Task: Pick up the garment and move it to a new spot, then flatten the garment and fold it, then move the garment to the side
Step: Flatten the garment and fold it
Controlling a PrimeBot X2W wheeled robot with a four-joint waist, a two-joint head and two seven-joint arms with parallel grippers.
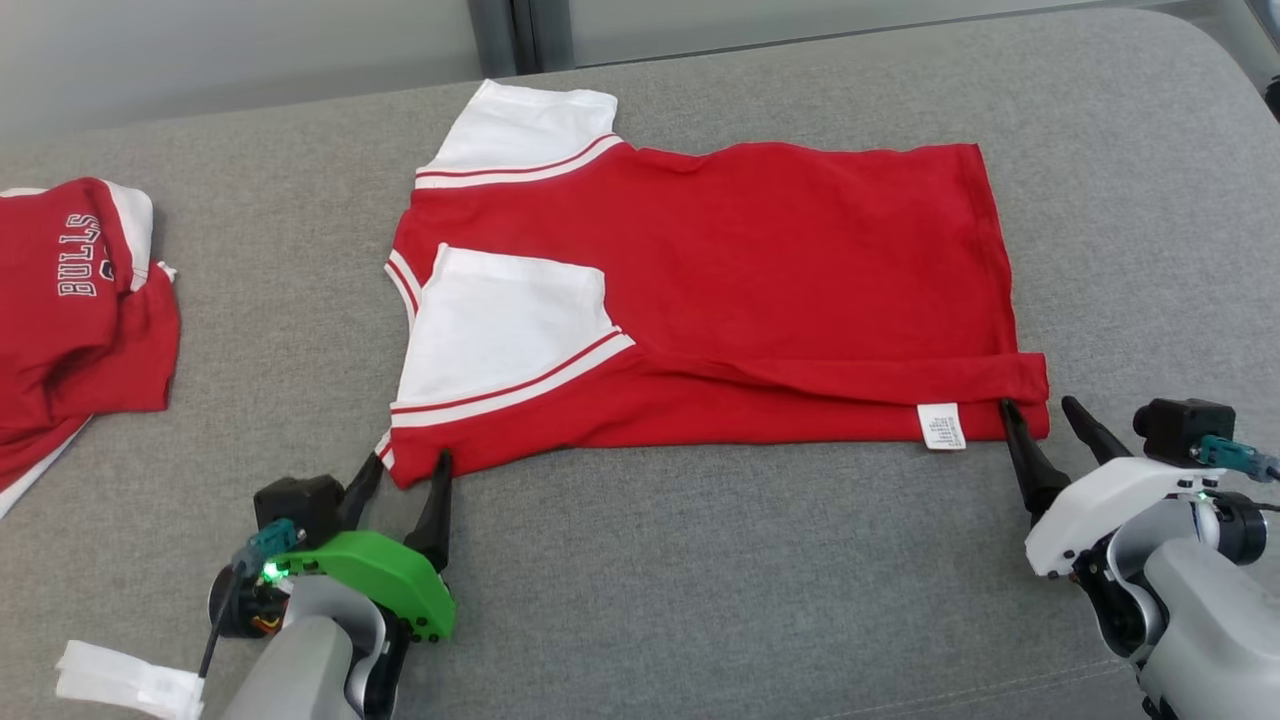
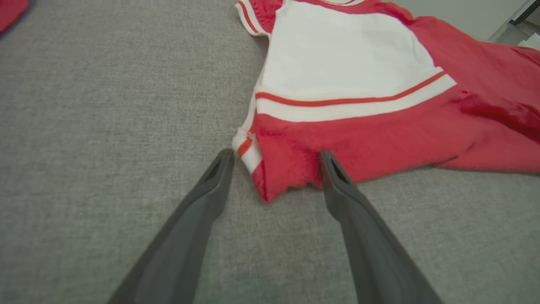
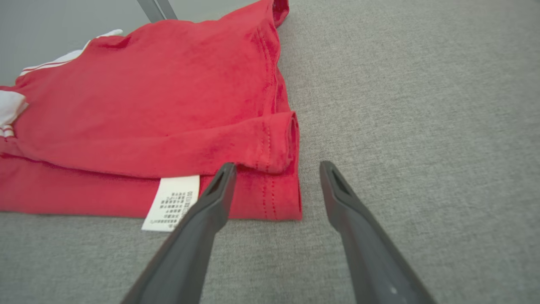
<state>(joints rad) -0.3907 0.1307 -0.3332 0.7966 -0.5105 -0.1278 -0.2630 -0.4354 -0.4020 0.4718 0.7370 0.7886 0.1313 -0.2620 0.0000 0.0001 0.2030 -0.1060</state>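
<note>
The garment (image 1: 760,270) is a red T-shirt with white sleeves, spread on the grey padded surface (image 1: 700,580), its near edge folded over and a white care label (image 1: 941,426) showing. My left gripper (image 1: 408,465) stands open at the garment's near-left corner. In the left wrist view that corner of the garment (image 2: 358,139) lies between the spread fingers of the left gripper (image 2: 275,154). My right gripper (image 1: 1039,404) stands open at the near-right hem corner. In the right wrist view the right gripper (image 3: 277,165) has one finger over the garment (image 3: 147,105) and the other over bare surface.
A second red garment with "BULLS" lettering (image 1: 70,300) lies crumpled at the far left. A white strip (image 1: 125,682) sits by my left arm. The surface's far edge meets a pale wall (image 1: 250,50). Bare grey room lies right of the shirt.
</note>
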